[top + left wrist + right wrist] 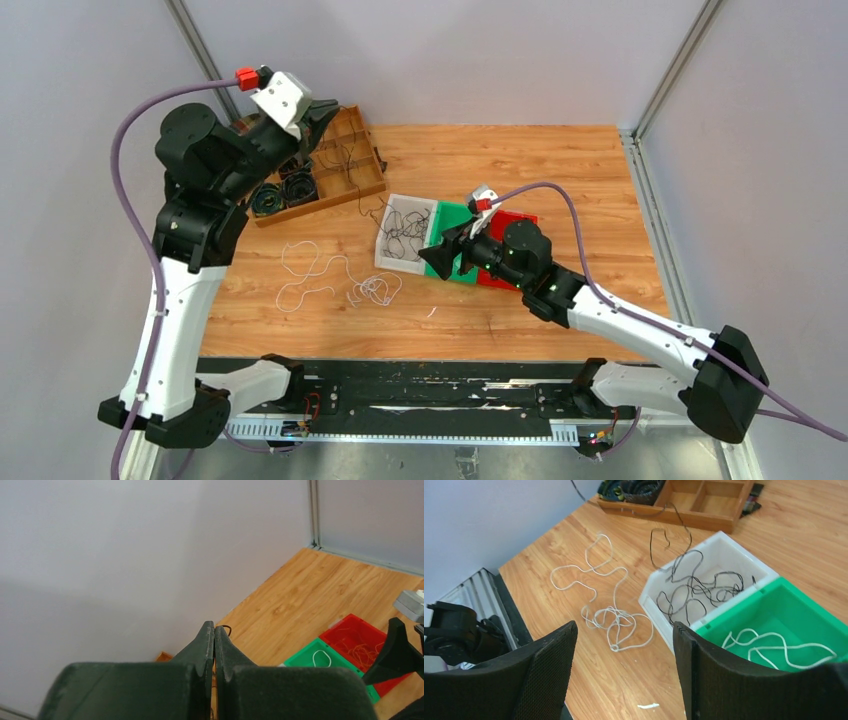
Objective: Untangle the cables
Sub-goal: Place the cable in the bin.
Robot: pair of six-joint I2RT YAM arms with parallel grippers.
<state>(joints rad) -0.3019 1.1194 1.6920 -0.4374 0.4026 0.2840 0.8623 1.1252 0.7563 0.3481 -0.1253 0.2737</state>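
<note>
My left gripper [325,112] is raised over the wooden tray [352,160], jaws pressed together. A thin black cable [228,628] peeks out at its tips [214,625]. That black cable [684,525] trails down to a tangle of black cables [405,230] in the white bin [724,542]. A white cable [325,275] lies looped on the table, also in the right wrist view [611,617]. My right gripper [437,258] is open and empty, hovering by the near corner of the white bin, fingers spread [624,630]. White cable [774,647] lies in the green bin; orange cables [357,645] lie in the red bin.
The wooden tray holds thick black coiled rolls [283,192] at its front left. The green bin [455,222] and the red bin [517,222] stand side by side right of the white bin. A small white scrap [647,706] lies on the table near the front edge.
</note>
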